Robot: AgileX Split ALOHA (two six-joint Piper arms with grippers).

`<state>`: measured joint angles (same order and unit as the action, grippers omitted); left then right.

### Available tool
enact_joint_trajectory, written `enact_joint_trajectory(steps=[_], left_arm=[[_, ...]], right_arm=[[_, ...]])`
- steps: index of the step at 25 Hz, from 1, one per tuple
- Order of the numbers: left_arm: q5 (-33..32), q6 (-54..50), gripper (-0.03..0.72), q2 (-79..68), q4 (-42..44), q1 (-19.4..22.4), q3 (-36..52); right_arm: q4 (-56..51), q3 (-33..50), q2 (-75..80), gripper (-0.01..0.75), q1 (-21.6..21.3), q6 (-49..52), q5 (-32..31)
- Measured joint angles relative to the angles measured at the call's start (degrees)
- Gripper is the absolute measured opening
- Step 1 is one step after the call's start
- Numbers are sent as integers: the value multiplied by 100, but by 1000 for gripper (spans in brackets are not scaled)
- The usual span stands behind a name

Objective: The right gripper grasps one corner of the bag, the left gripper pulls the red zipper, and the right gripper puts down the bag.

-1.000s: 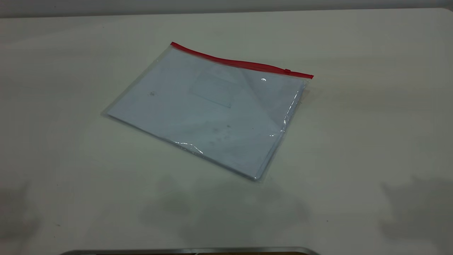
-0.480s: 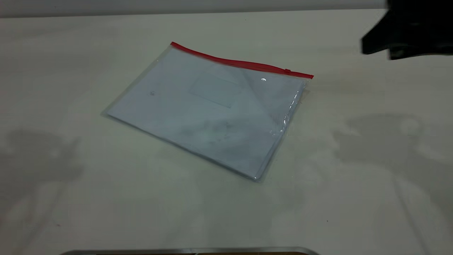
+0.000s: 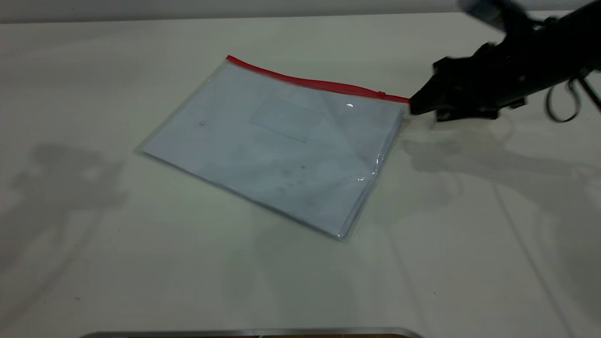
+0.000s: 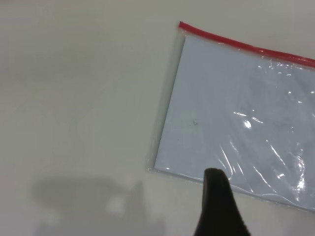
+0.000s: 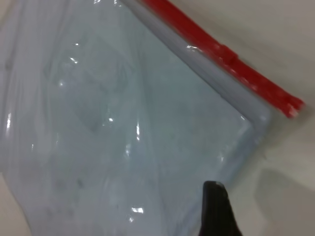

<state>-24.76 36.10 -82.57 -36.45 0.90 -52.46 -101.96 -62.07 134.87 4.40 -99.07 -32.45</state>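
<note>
The bag (image 3: 277, 141), a clear pouch with white sheets inside, lies flat on the table. The red zipper (image 3: 310, 83) runs along its far edge, with the slider tab (image 3: 381, 94) near the right end. My right gripper (image 3: 418, 105), black with a looped cable (image 3: 561, 105), hovers with its tip just right of the bag's red-ended corner (image 3: 404, 100). The right wrist view shows that corner (image 5: 290, 105), the zipper (image 5: 221, 54) and my gripper (image 5: 214, 206) over the bag's side edge. The left gripper (image 4: 216, 196) shows only in the left wrist view, by the bag's (image 4: 246, 113) plain corner.
The pale table (image 3: 94, 234) stretches all round the bag. A metal edge (image 3: 253, 332) runs along the front of the exterior view. The table's far edge (image 3: 141, 19) meets a wall behind.
The right arm has come in from the upper right and moved left and down to the bag's red corner. Shadows have shifted on the left. The bag has not moved.
</note>
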Motion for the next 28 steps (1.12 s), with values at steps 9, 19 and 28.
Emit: enact_joint_trajectory(steps=[9, 19, 28], left_arm=[[32, 26, 534, -72, -18, 0, -17], [118, 116, 534, -78, -29, 0, -37], [132, 116, 534, -78, -35, 0, -37]], right_arm=[[70, -848, 925, 521, -61, -18, -609], [-8, -1291, 1289, 496, 112, -40, -951], [-30, -1424, 1344, 127, 141, -13, -1226]])
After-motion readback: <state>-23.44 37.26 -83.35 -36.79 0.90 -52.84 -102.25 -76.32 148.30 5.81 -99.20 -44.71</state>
